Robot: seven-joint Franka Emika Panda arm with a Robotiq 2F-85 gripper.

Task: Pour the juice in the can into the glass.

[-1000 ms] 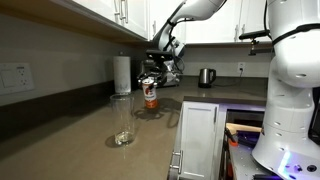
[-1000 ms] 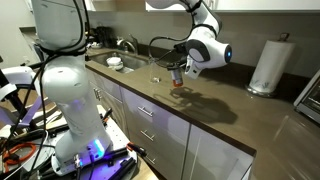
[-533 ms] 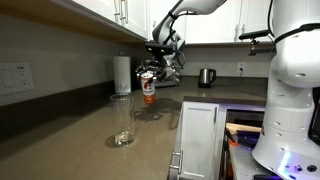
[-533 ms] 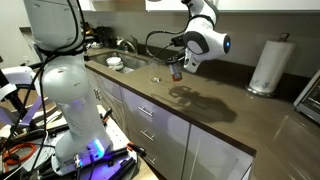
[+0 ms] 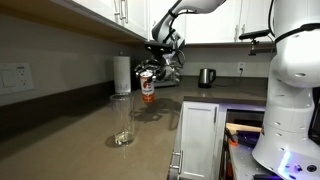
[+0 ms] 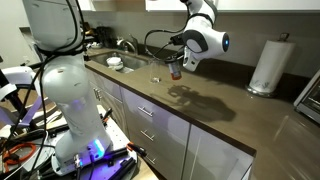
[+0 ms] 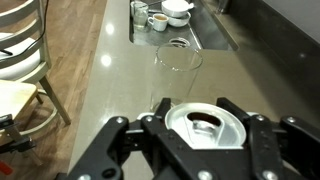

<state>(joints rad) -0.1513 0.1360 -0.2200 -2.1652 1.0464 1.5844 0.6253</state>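
Gripper (image 7: 205, 140) is clamped round the small red-orange cylindrical drink can (image 5: 148, 92), upright above the brown counter (image 5: 70, 140) so nothing spills before the pour; the tall clear glass tumbler (image 5: 123, 122) stands nearer, well apart.

- In the wrist view the can (image 7: 205, 125) shows only its silvery top; the lid and the gripper hide its body.
- The claw (image 7: 205, 145) has its tips in view there.
- In an exterior view the can's (image 6: 175, 70) markings are too small to read.
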